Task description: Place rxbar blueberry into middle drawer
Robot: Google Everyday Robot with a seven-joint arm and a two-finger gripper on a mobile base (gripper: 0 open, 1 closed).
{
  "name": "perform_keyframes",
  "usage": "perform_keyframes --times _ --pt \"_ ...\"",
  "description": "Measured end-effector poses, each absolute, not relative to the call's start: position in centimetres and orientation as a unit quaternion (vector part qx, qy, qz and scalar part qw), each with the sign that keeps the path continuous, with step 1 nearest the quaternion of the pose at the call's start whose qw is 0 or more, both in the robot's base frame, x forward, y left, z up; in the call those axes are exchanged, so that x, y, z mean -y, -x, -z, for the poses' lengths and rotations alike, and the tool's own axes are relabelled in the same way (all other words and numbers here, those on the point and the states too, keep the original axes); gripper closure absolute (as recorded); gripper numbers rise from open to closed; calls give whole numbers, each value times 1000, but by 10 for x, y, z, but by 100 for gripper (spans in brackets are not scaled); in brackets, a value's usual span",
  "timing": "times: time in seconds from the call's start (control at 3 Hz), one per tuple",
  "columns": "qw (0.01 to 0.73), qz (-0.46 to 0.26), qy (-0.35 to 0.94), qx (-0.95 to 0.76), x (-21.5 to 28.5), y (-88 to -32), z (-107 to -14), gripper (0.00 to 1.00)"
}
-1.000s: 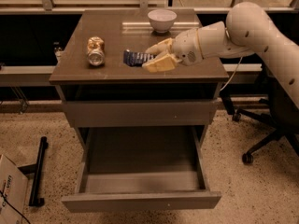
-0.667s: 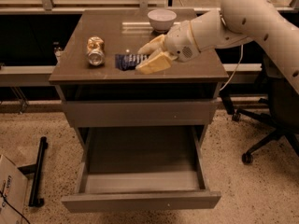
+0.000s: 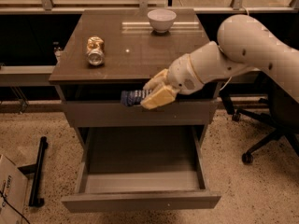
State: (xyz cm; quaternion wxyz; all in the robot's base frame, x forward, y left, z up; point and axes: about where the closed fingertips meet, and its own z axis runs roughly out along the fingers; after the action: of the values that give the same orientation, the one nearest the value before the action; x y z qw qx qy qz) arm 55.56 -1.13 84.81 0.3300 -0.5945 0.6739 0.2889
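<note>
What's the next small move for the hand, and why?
Probably lower it straight down. The tan two-finger hand holds the dark navy blue snack bar in front of the flat grey closed drawer front. The open grey-brown middle drawer appears to lie just below. It should release only once the bar is between the drawer's walls.

Right end of rxbar blueberry (image 3: 132, 97) hidden within gripper (image 3: 150, 93) above middle drawer (image 3: 140, 201)

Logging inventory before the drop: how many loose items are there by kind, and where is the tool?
Snack bar: 1, the rxbar blueberry, gripped by the tool in front of the cabinet, above the open middle drawer.
Drink can: 1, on the cabinet top.
Bowl: 1, on the cabinet top.
Total: 3.
</note>
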Motion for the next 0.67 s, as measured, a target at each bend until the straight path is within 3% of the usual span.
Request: perform_keyframes --times 0.67 --pt "334 -274 492 -756 57 -542 -753 100"
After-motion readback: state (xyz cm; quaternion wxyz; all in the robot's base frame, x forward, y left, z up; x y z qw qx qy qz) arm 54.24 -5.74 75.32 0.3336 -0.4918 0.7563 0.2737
